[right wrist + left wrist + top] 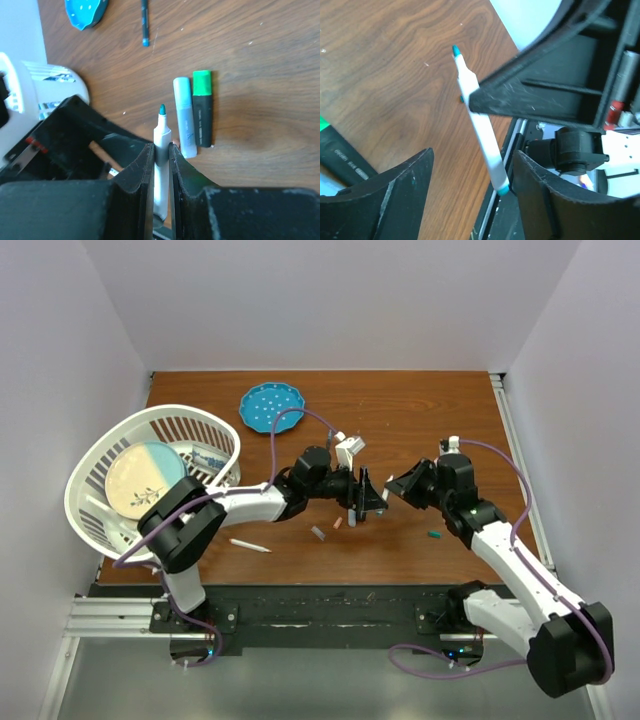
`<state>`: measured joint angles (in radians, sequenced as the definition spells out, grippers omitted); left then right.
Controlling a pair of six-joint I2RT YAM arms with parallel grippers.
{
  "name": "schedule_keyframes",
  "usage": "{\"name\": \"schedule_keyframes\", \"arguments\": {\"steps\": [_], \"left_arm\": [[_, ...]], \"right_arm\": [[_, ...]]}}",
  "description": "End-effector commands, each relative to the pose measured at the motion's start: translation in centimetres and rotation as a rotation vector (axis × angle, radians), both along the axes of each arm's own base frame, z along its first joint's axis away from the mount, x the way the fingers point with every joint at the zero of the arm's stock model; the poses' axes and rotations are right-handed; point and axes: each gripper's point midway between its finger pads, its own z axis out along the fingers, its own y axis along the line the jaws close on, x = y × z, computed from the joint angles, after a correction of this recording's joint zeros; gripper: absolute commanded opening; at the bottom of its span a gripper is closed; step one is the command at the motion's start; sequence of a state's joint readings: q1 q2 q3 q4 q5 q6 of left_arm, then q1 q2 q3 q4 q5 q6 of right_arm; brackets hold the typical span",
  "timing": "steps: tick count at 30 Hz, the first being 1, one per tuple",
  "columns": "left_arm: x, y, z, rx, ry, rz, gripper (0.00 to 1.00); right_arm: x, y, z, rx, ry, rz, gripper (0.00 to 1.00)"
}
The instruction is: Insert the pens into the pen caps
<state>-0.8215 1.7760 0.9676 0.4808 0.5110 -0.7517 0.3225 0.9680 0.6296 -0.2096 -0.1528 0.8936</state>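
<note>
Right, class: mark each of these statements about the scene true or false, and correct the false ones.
1. The right tool is shut on a white pen with a teal tip. True.
2. The left tool is clamped on that pen too. False: it is open, and the pen passes between its fingers.
3. The blue dotted plate sits inside the white basket. False: it lies on the table, beside the basket.
4. A green-capped marker lies right beside a light-blue-capped marker on the table. True.
5. The held pen's tip wears a cap. False: the tip is bare.
</note>
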Motion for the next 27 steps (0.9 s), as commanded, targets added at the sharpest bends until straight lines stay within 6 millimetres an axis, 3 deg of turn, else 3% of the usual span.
{"name": "schedule_keyframes", "arguments": {"steps": [1,3,8,9,11,16,23,24,26,27], "left_arm": [[-0.5,-1.7,2.9,-0.116,0.002,-0.061,0.64],[-0.5,-1.9,3.4,-0.135,0.001,-0.067,0.59],[-1.0,-2.1,4.0,-0.164,0.011,-0.090,0.21],[-1.0,-1.9,3.8,-0.165,0.017,-0.091,0.10],[-1.2,-1.7,4.1,-0.173,0.010,-0.090,0.01],[-1.7,-0.7,4.2,-0.158,-0.001,-0.074,0.00],[-0.9,2.1,4.4,-0.060,-0.060,0.033,0.00],[-0.6,2.9,5.7,-0.074,-0.096,0.057,0.00],[-0.7,4.4,5.4,-0.065,-0.105,0.085,0.00],[-0.4,5.3,6.8,-0.083,-0.138,0.109,0.00]], "right_arm": [[-0.6,0.9,2.1,0.032,-0.041,0.030,0.00],[-0.9,1.1,2.3,0.033,-0.046,0.036,0.00],[-1.4,1.4,2.9,0.046,-0.064,0.049,0.00],[-1.4,1.4,3.2,0.046,-0.069,0.053,0.01],[-1.4,1.2,3.9,0.044,-0.084,0.049,0.10],[-1.5,-0.2,5.4,-0.075,-0.124,0.051,0.39],[-0.9,-4.3,6.1,-0.399,-0.174,0.052,0.46],[-0.9,-4.9,5.6,-0.468,-0.168,0.074,0.46],[-0.6,-6.2,5.2,-0.561,-0.169,0.072,0.46],[-0.5,-6.9,4.9,-0.632,-0.163,0.090,0.46]]}}
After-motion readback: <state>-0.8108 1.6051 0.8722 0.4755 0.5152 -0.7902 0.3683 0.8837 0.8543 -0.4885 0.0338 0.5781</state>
